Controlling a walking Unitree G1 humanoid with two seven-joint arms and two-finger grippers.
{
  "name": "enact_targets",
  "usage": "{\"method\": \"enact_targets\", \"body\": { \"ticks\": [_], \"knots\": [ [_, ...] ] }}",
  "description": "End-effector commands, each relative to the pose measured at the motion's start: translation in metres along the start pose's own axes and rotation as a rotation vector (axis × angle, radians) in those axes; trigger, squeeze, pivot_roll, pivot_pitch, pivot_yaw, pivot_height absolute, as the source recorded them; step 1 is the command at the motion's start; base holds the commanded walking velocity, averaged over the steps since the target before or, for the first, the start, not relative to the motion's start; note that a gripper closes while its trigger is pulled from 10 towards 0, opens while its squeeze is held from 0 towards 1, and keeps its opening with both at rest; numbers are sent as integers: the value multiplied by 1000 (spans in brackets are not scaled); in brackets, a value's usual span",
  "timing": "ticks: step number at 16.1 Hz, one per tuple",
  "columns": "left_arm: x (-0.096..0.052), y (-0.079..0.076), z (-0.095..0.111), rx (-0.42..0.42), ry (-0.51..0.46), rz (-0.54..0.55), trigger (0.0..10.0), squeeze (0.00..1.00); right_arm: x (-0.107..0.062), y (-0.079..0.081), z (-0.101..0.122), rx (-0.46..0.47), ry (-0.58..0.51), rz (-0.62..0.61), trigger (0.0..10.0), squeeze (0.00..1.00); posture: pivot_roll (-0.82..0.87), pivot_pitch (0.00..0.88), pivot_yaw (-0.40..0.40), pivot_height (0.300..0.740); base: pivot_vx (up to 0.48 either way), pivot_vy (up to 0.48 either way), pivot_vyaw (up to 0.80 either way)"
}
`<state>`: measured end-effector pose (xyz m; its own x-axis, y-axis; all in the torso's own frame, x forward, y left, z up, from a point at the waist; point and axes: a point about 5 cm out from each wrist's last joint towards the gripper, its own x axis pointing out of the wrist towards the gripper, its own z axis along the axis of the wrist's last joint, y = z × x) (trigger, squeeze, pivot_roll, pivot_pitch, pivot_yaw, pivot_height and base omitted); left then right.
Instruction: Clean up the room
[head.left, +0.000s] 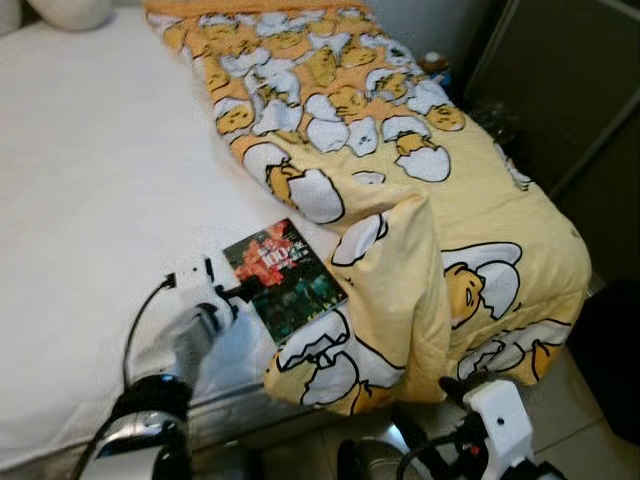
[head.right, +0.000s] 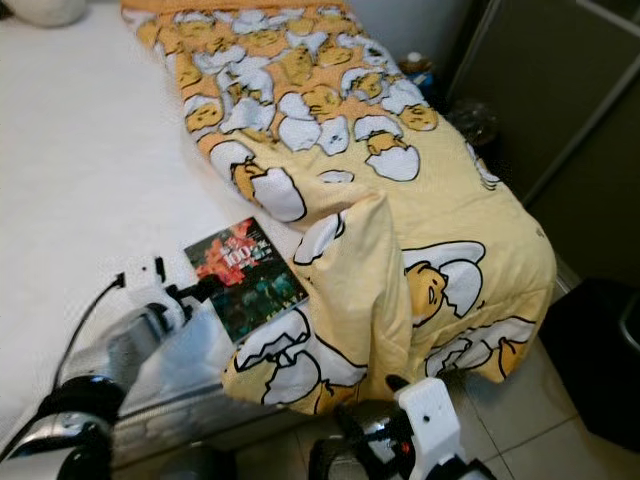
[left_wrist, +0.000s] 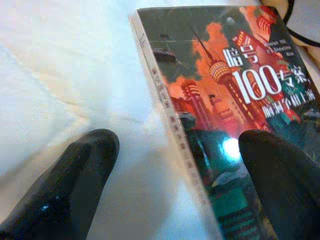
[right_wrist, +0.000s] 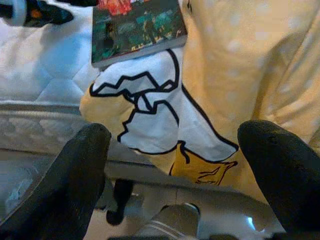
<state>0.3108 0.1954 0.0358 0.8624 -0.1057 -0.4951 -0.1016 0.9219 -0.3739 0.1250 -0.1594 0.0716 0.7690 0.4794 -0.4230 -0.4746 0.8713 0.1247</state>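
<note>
A paperback book (head.left: 285, 278) with a red and green cover lies on the white mattress (head.left: 90, 200), right beside the bunched edge of a yellow egg-print blanket (head.left: 400, 180). My left gripper (left_wrist: 180, 165) is open at the middle of the book's (left_wrist: 225, 100) left edge. One finger (left_wrist: 85, 170) is over the sheet and the other finger (left_wrist: 280, 170) is over the cover, with the spine between them. My right gripper (right_wrist: 175, 165) is open and low in front of the bed, facing the blanket's hanging corner (right_wrist: 165, 120) without touching it.
The blanket drapes over the bed's right side and front corner. A pillow (head.left: 70, 10) lies at the far left of the mattress. A dark cabinet (head.left: 570, 90) stands to the right, with a dark bin (head.left: 612, 350) on the tiled floor (head.left: 590, 430).
</note>
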Motion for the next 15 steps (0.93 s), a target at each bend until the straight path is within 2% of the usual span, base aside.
{"method": "enact_targets", "body": {
  "ticks": [1,3,4,6,9,10,12,14,15],
  "knots": [
    [-3,5,4,18,-1,13,10000,0,-3,-3,-6,16,32,-2,10000,0,-234,120,-86,714,0,0,0],
    [-7,6,-8,-4,35,7,10000,0,-2,-2,-6,20,32,13,10000,0,-225,124,-89,714,0,0,0],
    [-8,-5,-18,-72,55,-20,10000,0,0,-2,-5,12,29,23,10000,0,-226,124,-91,714,0,0,0],
    [-8,-17,-23,-151,62,-64,10000,0,1,-3,-4,7,25,22,10000,0,-227,124,-91,714,0,0,0],
    [-9,-32,-35,-201,105,-115,10000,0,-1,-5,-4,7,23,8,10000,0,-236,125,-90,714,0,0,0],
    [-10,-38,-32,-197,80,-141,10000,0,-1,-5,-4,9,20,3,10000,0,-239,125,-87,714,0,0,0],
    [-10,-47,-24,-140,27,-183,10000,0,-1,-3,-5,12,16,-1,10000,0,-238,122,-83,714,0,0,0],
    [-6,-64,-16,-137,-16,-239,10000,0,1,1,-6,19,8,-3,10000,0,-235,126,-80,714,0,0,0],
    [-4,-66,-16,-134,-16,-244,10000,0,1,1,-6,19,7,-4,10000,0,-238,128,-77,714,0,0,0]
  ]
}}
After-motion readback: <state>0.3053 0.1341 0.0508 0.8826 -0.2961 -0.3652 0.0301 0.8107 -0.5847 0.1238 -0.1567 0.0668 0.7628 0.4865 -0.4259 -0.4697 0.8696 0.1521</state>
